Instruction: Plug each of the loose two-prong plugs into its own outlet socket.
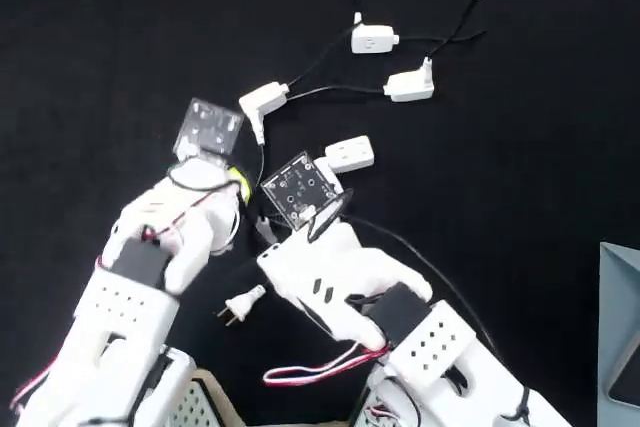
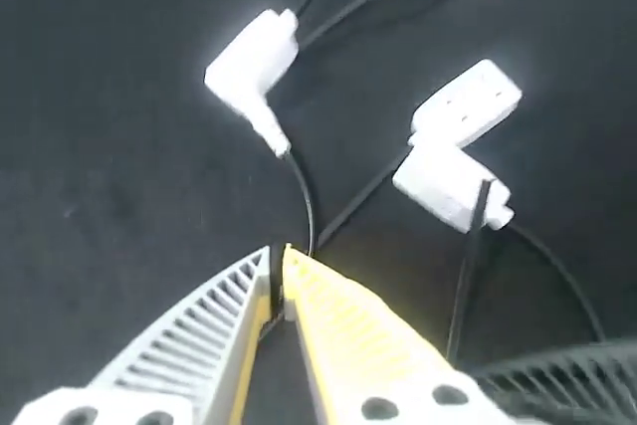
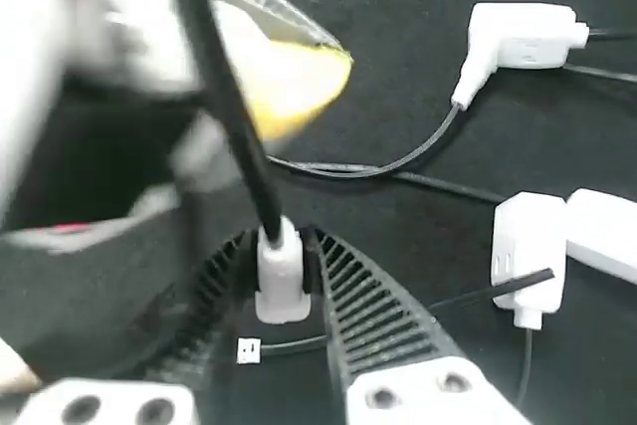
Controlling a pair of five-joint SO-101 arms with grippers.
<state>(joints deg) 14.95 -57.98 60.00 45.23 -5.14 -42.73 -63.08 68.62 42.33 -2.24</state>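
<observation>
My right gripper (image 3: pixel 284 246) is shut on a small white plug (image 3: pixel 281 281) whose black cable (image 3: pixel 224 97) runs up past the yellow finger (image 3: pixel 289 77) of the left gripper. The left gripper (image 2: pixel 277 258) is shut on a thin black cable (image 2: pixel 272 298) low over the table. In the high view the two grippers sit close together, left (image 1: pixel 240 187) and right (image 1: pixel 268 231). A white outlet socket (image 1: pixel 350 154) (image 2: pixel 468 106) lies just beyond them with a white plug (image 2: pixel 448 186) against it. A loose two-prong plug (image 1: pixel 243 304) lies near the arm bases.
An angled white plug (image 1: pixel 263 100) (image 2: pixel 249 62) trails a cable toward the grippers. Two more white adapters (image 1: pixel 372 40) (image 1: pixel 410 85) with black cables lie farther back. A grey object (image 1: pixel 620 327) sits at the table's right edge. Black cloth covers the table.
</observation>
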